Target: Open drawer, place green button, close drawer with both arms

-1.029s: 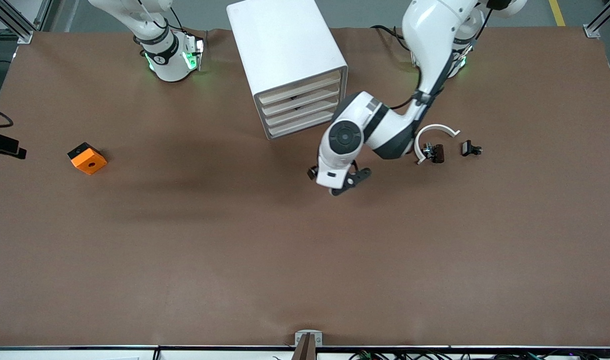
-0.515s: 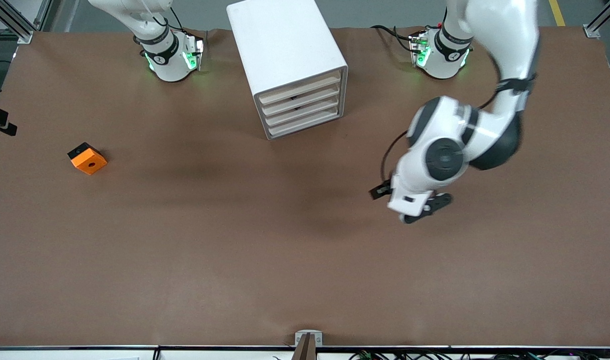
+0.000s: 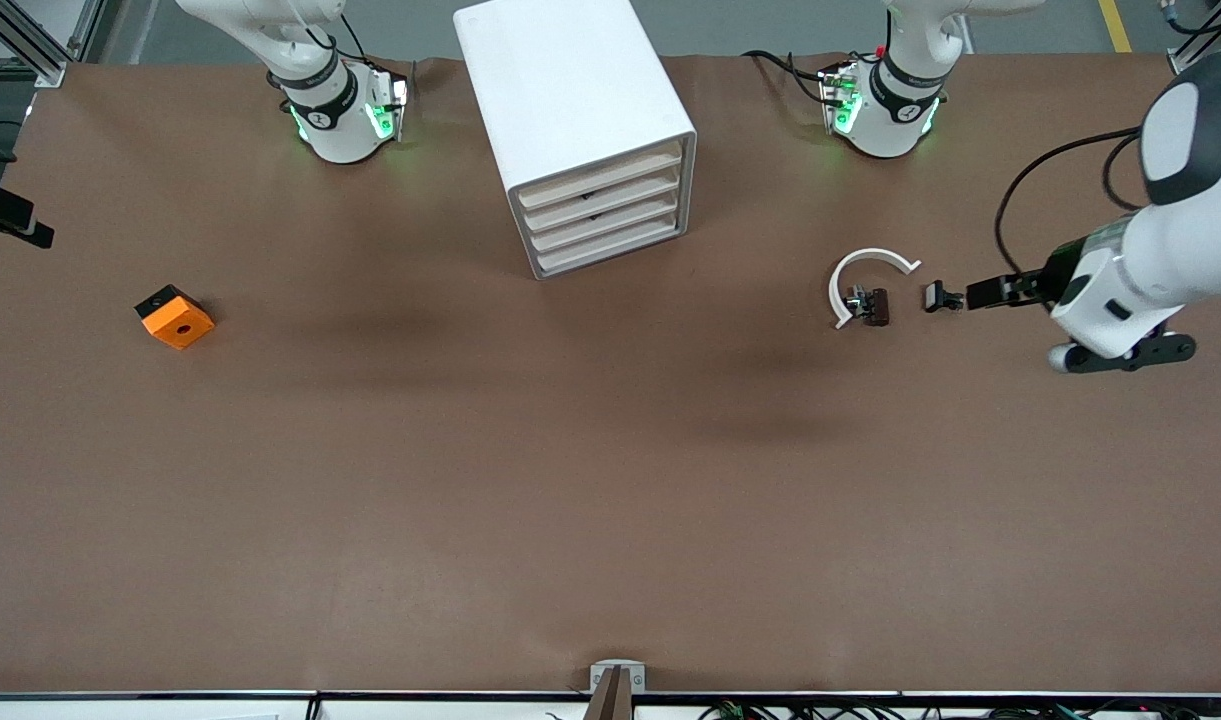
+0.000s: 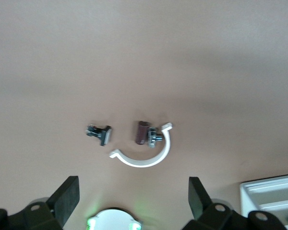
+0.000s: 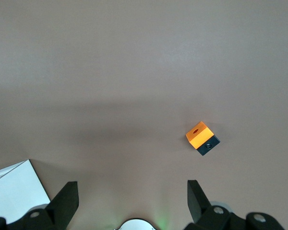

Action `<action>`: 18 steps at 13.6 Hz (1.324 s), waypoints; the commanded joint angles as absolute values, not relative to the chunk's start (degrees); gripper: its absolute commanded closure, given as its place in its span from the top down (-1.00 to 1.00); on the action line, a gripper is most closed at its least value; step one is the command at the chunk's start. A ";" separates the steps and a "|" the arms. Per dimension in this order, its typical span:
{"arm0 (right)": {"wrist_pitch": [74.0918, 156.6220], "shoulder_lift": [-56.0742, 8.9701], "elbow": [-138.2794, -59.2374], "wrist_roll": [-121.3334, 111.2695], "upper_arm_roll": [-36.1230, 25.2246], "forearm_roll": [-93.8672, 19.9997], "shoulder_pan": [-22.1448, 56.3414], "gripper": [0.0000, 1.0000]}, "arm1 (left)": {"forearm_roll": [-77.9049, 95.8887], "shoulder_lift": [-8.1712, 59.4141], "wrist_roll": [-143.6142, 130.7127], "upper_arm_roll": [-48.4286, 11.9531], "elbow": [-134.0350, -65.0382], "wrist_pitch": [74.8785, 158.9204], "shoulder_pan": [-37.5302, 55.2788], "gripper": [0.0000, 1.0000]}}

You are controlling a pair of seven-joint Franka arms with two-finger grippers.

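Observation:
The white cabinet (image 3: 570,110) stands between the two arm bases, with four cream-fronted drawers (image 3: 602,215) all shut. A corner of it shows in the left wrist view (image 4: 271,191) and in the right wrist view (image 5: 14,191). No green-capped button shows in any view. My left gripper (image 3: 1120,355) hangs open and empty over the table at the left arm's end, beside the clips; its fingers (image 4: 67,196) stand wide apart. My right gripper (image 5: 132,201) is open and empty, high over the right arm's end; only a black part of it (image 3: 10,222) shows in the front view.
A white curved strip (image 3: 865,270) lies with a dark clip (image 3: 875,303) inside its curve and a second black clip (image 3: 942,296) beside it; both clips show in the left wrist view (image 4: 100,133). An orange cube with a round hole (image 3: 175,316) lies toward the right arm's end, also in the right wrist view (image 5: 202,138).
My left arm has swung from in front of the cabinet out to its own end of the table, uncovering the strip and clips. The drawers stay shut.

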State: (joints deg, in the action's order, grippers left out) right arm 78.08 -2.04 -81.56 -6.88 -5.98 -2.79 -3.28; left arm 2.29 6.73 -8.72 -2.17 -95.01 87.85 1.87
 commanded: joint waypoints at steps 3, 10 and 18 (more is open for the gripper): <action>83.50 6.68 -93.07 -5.80 -6.77 -2.99 -2.55 1.00 | 1.23 -12.55 -0.97 -3.16 -120.21 106.85 -3.16 1.00; 83.14 7.73 -93.25 -9.74 -6.33 -1.15 -3.78 1.00 | 1.41 -10.64 -1.41 -3.25 -106.01 104.34 -2.73 1.00; 83.58 8.35 -93.34 -9.93 -4.84 1.05 -3.34 1.00 | 1.50 -3.52 -1.85 -3.34 -89.56 90.80 -2.29 1.00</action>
State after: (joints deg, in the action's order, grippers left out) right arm 82.73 6.44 -91.46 -9.45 -5.34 0.18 -3.34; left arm 2.13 -5.79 -1.52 -2.89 -93.38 94.26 -2.41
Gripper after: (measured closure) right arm 0.000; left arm 0.000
